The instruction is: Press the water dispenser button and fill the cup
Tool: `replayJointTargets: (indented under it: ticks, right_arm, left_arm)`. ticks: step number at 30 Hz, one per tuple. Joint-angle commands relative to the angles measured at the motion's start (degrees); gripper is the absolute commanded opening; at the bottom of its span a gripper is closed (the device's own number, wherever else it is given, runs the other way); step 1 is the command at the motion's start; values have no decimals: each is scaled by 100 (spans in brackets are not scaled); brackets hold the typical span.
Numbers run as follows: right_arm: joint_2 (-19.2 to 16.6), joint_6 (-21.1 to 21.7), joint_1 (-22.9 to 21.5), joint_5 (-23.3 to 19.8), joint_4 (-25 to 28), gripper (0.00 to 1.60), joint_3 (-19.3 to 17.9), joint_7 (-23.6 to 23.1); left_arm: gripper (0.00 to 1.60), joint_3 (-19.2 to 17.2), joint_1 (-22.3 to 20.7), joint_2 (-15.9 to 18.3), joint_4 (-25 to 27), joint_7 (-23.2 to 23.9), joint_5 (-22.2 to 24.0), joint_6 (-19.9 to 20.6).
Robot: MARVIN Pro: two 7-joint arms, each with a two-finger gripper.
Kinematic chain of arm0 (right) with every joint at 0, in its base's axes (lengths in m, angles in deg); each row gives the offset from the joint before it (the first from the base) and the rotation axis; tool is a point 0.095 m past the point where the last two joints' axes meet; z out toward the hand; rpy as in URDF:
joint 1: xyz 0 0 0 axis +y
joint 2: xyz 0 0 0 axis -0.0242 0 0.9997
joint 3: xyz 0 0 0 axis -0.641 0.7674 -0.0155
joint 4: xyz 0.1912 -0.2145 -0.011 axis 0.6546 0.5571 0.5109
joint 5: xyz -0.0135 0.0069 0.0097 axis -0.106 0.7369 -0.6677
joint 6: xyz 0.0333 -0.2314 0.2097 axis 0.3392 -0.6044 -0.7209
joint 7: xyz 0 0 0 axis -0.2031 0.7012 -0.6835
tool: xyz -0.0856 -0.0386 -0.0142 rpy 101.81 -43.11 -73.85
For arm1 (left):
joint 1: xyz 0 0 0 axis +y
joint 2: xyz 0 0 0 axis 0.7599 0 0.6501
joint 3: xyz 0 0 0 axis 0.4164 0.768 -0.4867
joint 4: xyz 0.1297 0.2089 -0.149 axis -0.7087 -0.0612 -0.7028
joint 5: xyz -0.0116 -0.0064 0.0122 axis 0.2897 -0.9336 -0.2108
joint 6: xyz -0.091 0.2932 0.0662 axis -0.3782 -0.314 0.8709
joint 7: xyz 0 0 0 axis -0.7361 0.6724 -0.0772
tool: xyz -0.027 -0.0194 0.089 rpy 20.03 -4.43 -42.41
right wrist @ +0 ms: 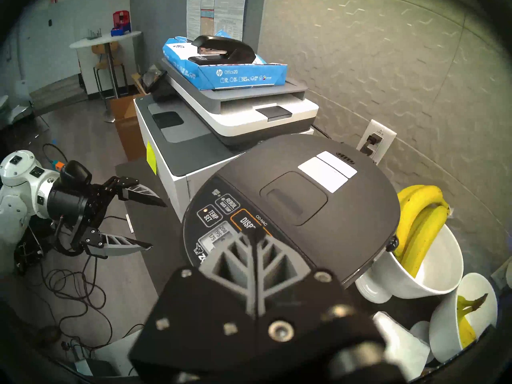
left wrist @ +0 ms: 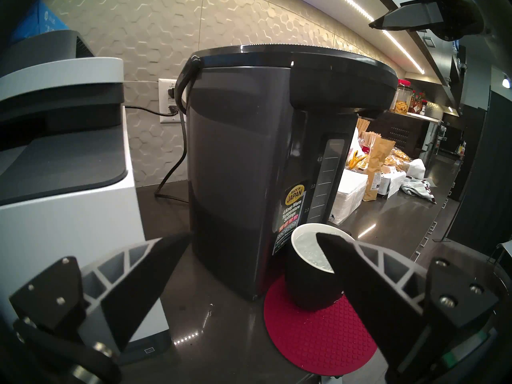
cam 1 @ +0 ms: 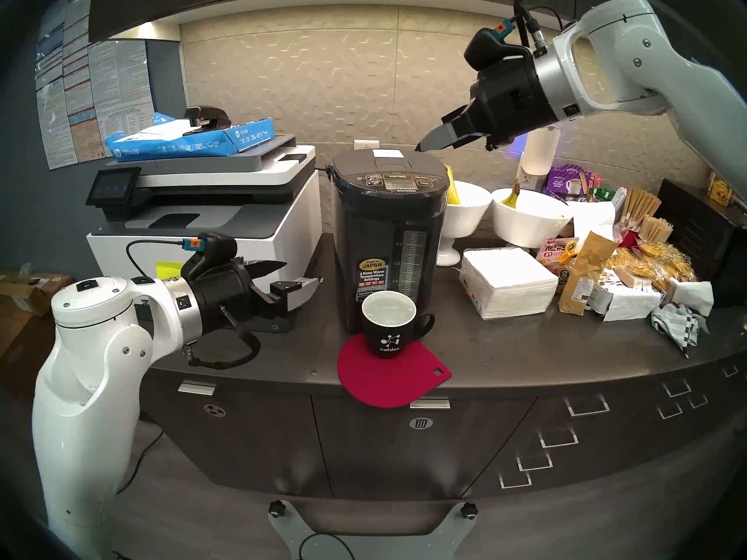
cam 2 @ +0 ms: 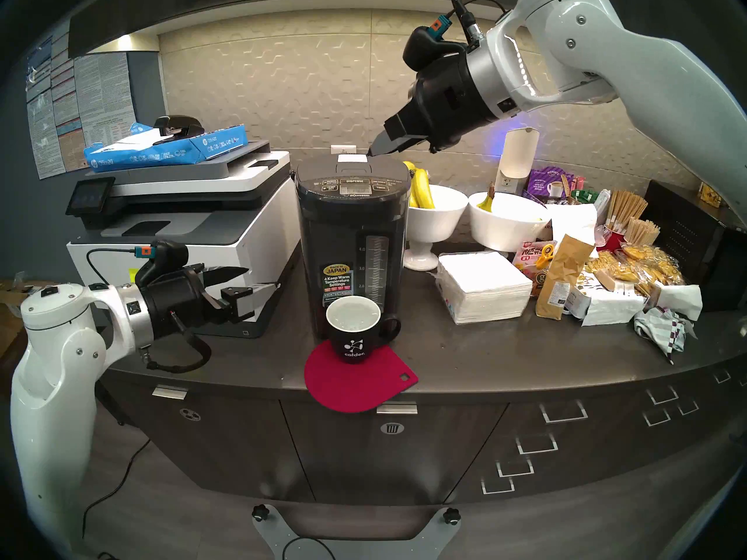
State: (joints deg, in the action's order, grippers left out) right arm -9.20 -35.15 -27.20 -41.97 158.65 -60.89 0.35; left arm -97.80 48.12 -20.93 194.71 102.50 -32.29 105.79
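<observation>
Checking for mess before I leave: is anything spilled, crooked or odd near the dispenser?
No spill shows. The red mat under the cup overhangs the counter edge, and the crumpled cloth lies at the right.

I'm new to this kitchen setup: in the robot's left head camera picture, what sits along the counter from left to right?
Left gripper → printer → water dispenser with the cup in front → footed bowl → napkin stack → brown paper bag → crumpled cloth.
</observation>
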Motion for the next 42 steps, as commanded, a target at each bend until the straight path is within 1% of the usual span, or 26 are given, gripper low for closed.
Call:
replayJointTargets:
  ticks: [1,7,10,20,29,42]
  right_arm:
    - [-434,-229,-89,104,89,0,-145,-12]
    - [-708,-413,-27,289,204,0,-126,-88]
    - [-777,-447,-11,301,219,0,-120,-122]
    - [-1044,-438,21,229,393,0,-102,-196]
    - [-1388,-483,-32,193,510,0,-157,-284]
    - [-1537,-384,-199,195,445,0,-312,-428]
  left_arm:
    - [160,-2,-4,2,61,3,1,-2]
    - [160,-2,-3,2,62,3,1,-2]
    - [160,-2,-3,1,62,3,1,-2]
    - [160,-2,-3,1,63,2,1,-1]
    - [160,-2,-3,1,62,3,1,-2]
    - [160,-2,-4,2,61,3,1,-2]
